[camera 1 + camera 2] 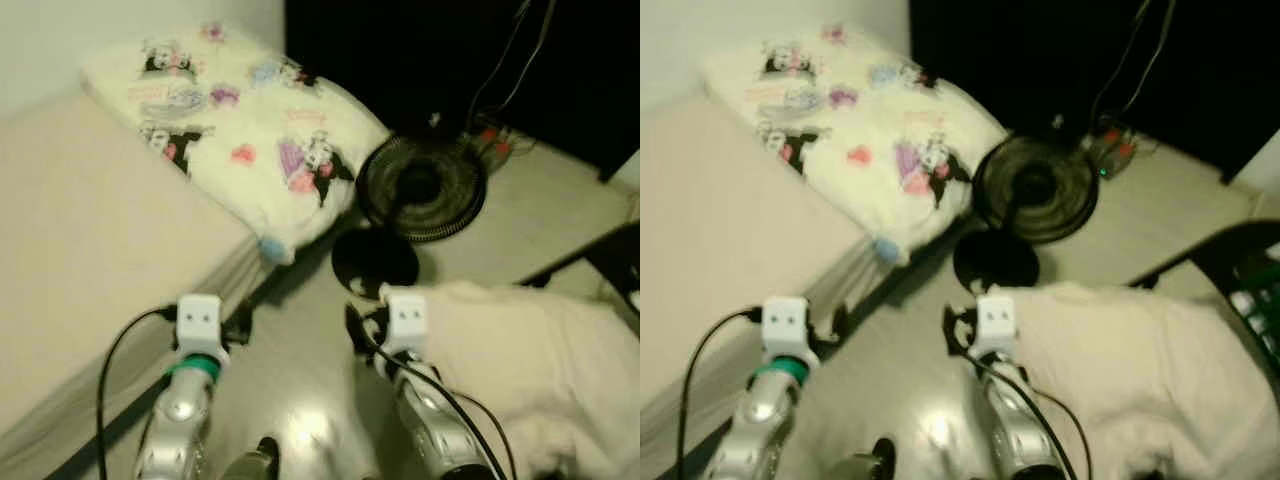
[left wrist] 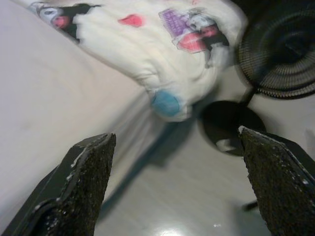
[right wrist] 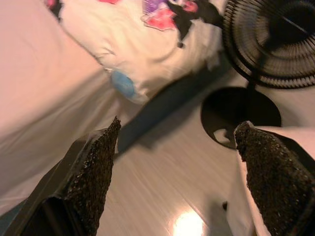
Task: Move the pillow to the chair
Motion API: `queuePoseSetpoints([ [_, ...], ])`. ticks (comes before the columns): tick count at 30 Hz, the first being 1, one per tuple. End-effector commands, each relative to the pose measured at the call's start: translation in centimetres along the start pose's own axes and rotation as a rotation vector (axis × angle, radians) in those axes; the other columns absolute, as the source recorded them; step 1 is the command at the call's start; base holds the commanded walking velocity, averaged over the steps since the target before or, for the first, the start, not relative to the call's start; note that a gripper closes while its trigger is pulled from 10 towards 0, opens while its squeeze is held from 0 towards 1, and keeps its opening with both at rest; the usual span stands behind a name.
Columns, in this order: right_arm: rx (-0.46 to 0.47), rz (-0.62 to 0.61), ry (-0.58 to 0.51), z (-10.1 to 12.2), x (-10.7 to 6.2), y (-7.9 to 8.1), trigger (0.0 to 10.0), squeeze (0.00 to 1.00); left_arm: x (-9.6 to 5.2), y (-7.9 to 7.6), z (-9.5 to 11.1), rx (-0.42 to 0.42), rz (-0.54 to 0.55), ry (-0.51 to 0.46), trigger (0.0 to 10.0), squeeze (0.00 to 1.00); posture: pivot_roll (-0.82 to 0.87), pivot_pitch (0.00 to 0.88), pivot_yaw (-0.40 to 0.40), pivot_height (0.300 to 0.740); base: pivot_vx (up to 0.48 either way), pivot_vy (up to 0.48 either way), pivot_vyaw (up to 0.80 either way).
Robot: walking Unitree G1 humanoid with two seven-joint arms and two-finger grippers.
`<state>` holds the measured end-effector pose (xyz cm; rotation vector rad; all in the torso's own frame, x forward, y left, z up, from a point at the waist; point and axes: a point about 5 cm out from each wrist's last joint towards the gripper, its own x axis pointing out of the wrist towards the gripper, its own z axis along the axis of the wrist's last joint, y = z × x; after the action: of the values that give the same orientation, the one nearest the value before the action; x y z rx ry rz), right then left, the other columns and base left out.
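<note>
Nearest: left gripper [image 2: 172,191] and right gripper [image 3: 172,182], both raised over the pale floor [image 1: 300,400], jaws spread wide, nothing held. Just right of the right jaws, cream cloth [image 1: 540,370] draped over something. Left of the left jaws, bed [image 1: 80,260] with beige sheet. Ahead of both jaws, black round fan base [image 1: 375,262], then fan grille [image 1: 420,187]. Farther ahead, left: printed pillow [image 1: 240,130] on the bed, one corner overhanging the edge beside the fan.

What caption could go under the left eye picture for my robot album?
Both grippers, left and right, open above the floor, facing the cartoon pillow on the bed beside a black fan.
</note>
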<state>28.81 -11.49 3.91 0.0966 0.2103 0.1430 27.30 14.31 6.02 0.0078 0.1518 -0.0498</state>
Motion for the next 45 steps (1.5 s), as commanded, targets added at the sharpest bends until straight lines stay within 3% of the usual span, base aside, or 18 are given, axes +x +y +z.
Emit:
queuePoseSetpoints([
  [1, 0.012, 0.006, 0.028, -0.81, -0.29, 0.38, 10.0, 0.0, -0.35, 0.45, -0.6, -0.016, 0.012, 0.025, 10.0, 0.0, 0.06, 0.073, 0.013, 0.74, 0.0, 0.0, 0.8],
  [35, 0.013, 0.009, 0.022, -0.65, -0.15, 0.29, 10.0, 0.0, -0.39, 0.2, -0.1, -0.015, 0.013, 0.003, 10.0, 0.0, 0.06, 0.079, 0.009, 0.74, 0.0, 0.0, 0.8],
  [40, 0.118, -0.019, 0.007, -0.59, -0.2, 0.12, 10.0, 0.0, -0.41, 0.2, -0.08, -0.02, 0.01, 0.001, 10.0, 0.0, 0.06, 0.079, 0.009, 0.74, 0.0, 0.0, 0.19],
  [45, 0.084, -0.002, 0.001, -0.43, -0.19, 0.17, 10.0, 0.0, -0.44, 0.32, 0.07, -0.026, 0.014, -0.01, 10.0, 0.0, 0.06, 0.078, 0.01, 0.74, 0.053, 0.0, 0.0],
])
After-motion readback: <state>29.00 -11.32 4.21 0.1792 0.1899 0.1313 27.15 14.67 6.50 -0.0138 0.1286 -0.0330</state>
